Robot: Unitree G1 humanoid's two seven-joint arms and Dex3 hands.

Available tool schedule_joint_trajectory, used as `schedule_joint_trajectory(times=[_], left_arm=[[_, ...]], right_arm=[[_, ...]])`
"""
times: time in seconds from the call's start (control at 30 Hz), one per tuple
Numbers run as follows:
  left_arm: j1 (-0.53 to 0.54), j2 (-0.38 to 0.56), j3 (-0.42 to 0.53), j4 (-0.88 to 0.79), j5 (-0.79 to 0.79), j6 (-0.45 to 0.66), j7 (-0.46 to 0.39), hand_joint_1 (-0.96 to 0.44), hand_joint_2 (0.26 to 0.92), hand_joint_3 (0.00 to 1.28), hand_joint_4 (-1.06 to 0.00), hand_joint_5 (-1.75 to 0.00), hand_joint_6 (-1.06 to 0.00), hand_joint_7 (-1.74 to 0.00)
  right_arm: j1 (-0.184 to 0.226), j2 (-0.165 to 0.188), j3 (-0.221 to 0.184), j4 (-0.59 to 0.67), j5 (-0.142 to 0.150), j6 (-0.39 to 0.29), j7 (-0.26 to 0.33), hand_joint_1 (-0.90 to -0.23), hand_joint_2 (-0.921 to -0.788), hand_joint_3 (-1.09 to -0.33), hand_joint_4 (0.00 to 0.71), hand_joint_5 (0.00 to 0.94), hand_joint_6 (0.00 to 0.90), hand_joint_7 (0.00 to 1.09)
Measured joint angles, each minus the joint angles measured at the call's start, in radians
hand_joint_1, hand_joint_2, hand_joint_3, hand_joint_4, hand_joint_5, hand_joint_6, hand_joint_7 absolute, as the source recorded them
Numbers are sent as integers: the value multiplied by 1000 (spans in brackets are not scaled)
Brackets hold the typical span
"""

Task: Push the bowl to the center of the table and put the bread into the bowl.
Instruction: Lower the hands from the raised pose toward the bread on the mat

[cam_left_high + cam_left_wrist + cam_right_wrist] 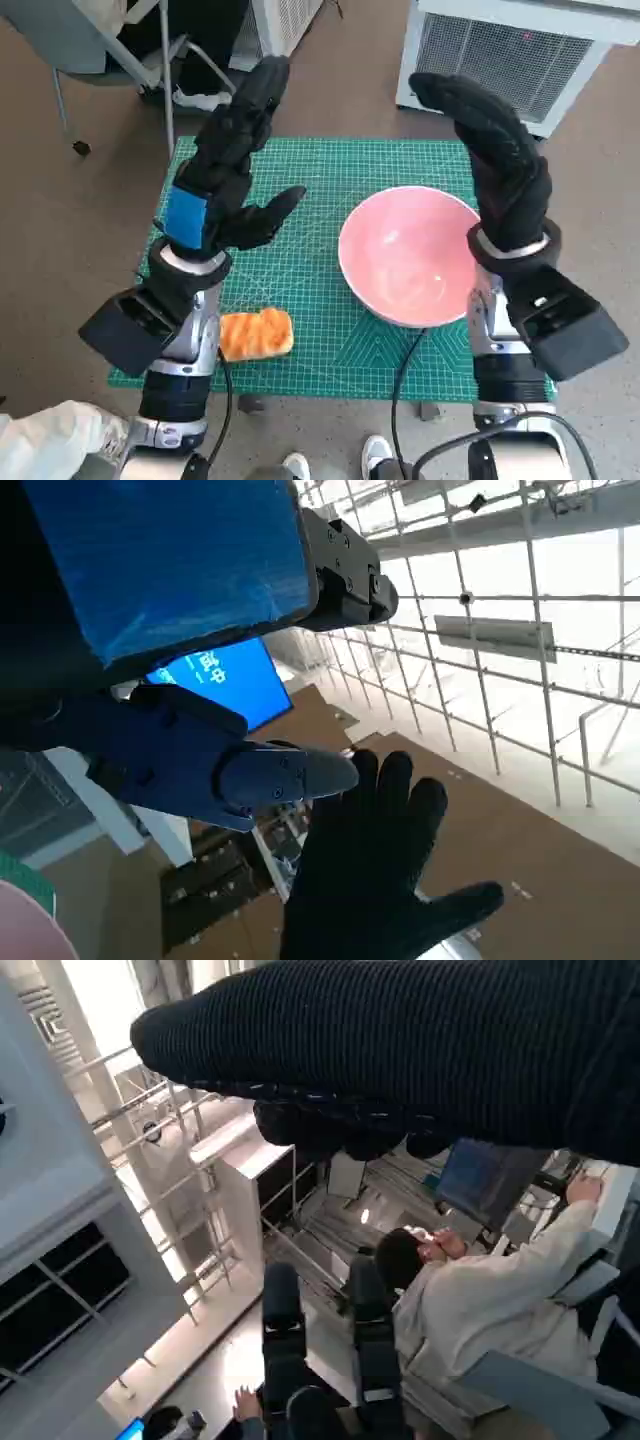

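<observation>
- On the green cutting mat [300, 290] that covers the small table, neither hand touches anything: the left hand [225, 165] is raised with its fingers [262, 85] stretched forward and lying close together, the thumb jutting toward the bowl, nothing in its grasp.
- The right hand [500, 160], gloved in black knit, stands upright at the bowl's outer side, fingers extended together and curving slightly over, also empty; whether the glove touches the rim cannot be told.
- The pink bowl [410, 255] sits right of the mat's middle, empty, so the flat right palm looks posed as a paddle to shove it leftward toward center.
- The bread [256, 333], an orange-golden piece, lies near the mat's front edge just beside the left forearm, well apart from the bowl, apparently awaiting pickup once the bowl is in place.
- Both pale forearms rise steeply from below, wrists cocked so the hands point up and away; the wrist cameras accordingly face the room, where a seated person [480, 1300] shows.
</observation>
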Motion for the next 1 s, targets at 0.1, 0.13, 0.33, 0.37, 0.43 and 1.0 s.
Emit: schedule_joint_trajectory(times=[0.1,0.13,0.33,0.37,0.43,1.0], left_arm=[[1,0,0,4,4,-8,6,-497,921,297,-209,-8,-369,-33],[1,0,0,5,5,-10,7,-497,921,297,-209,-9,-370,-33],[2,1,0,14,6,-20,14,-505,921,300,-228,-15,-370,-31],[2,1,1,17,6,-21,15,-506,921,300,-230,-16,-371,-31],[2,1,0,20,7,-23,17,-507,921,301,-233,-16,-371,-31],[9,1,1,26,10,-35,37,-479,921,299,-244,-11,-390,-34]], right_arm=[[17,-9,-8,-18,21,8,1,-545,-921,-836,249,0,-1,555],[21,-11,-9,-24,23,11,1,-542,-921,-838,247,0,-1,553],[54,-15,-26,-61,27,32,-4,-516,-921,-862,237,0,-1,541],[60,-15,-30,-64,27,36,-6,-514,-921,-863,236,0,-1,540],[69,-16,-40,-70,32,41,-9,-515,-921,-858,235,0,-1,541],[169,-54,-189,6,102,-8,-27,-545,-921,-756,254,11,-1,599]])
